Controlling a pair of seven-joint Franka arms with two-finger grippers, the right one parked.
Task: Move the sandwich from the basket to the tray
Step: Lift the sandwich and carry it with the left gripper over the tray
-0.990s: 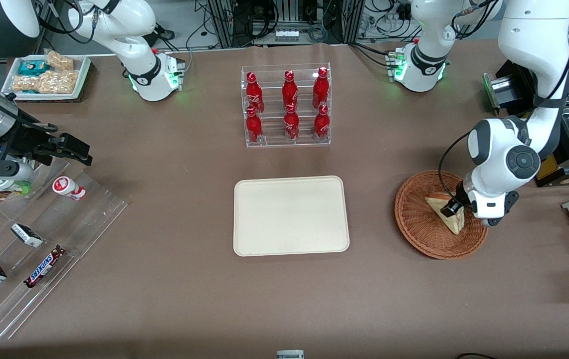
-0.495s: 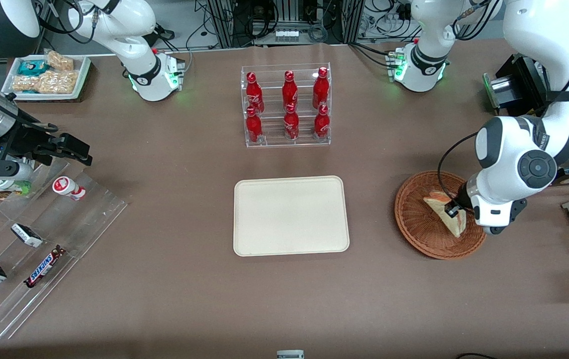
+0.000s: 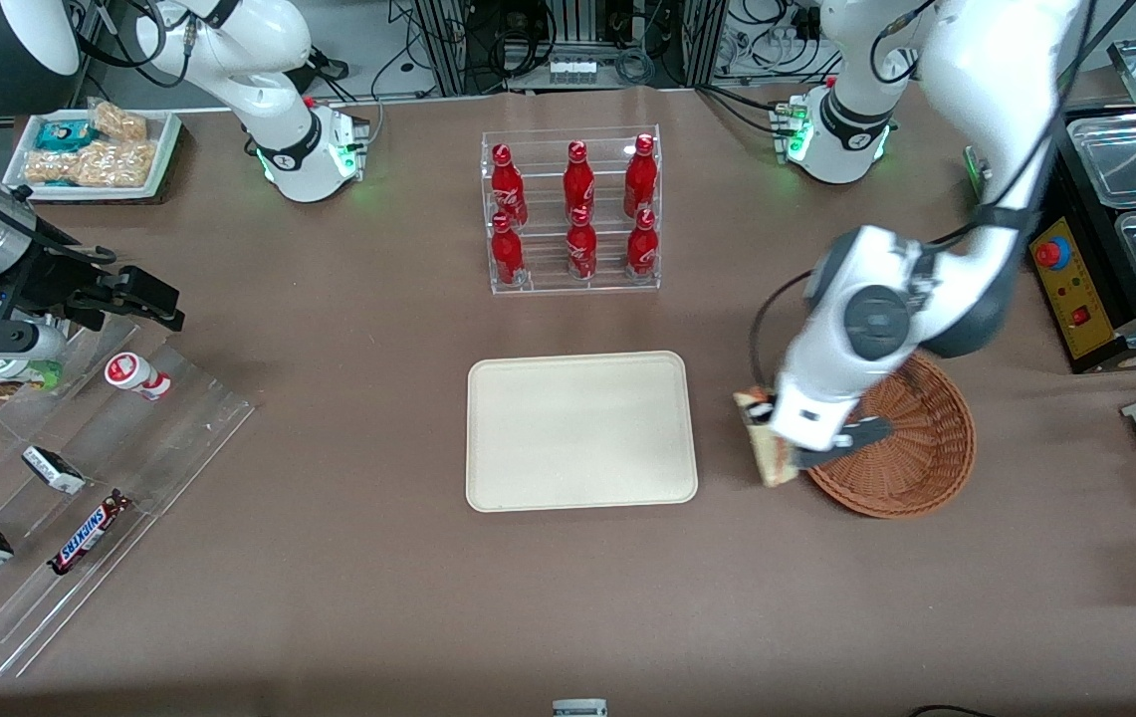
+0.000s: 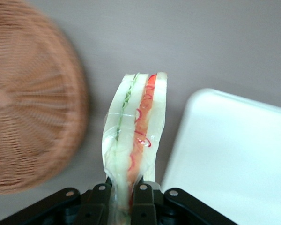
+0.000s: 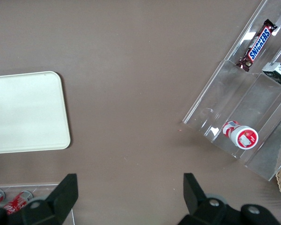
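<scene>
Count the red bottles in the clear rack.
6 red bottles in the clear acrylic rack: upper row; lower row. None seem hidden. The gripper holds the triangular white-bread sandwich between wicker basket and cream tray.

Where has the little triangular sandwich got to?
The wrapped triangular sandwich hangs in the gripper, between the round wicker basket and the cream rectangular tray.

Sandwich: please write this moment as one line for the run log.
phase: carry | gripper: shut on sandwich, lifted between basket and tray | basket: no sandwich | tray: bare | next: likely over tray
</scene>
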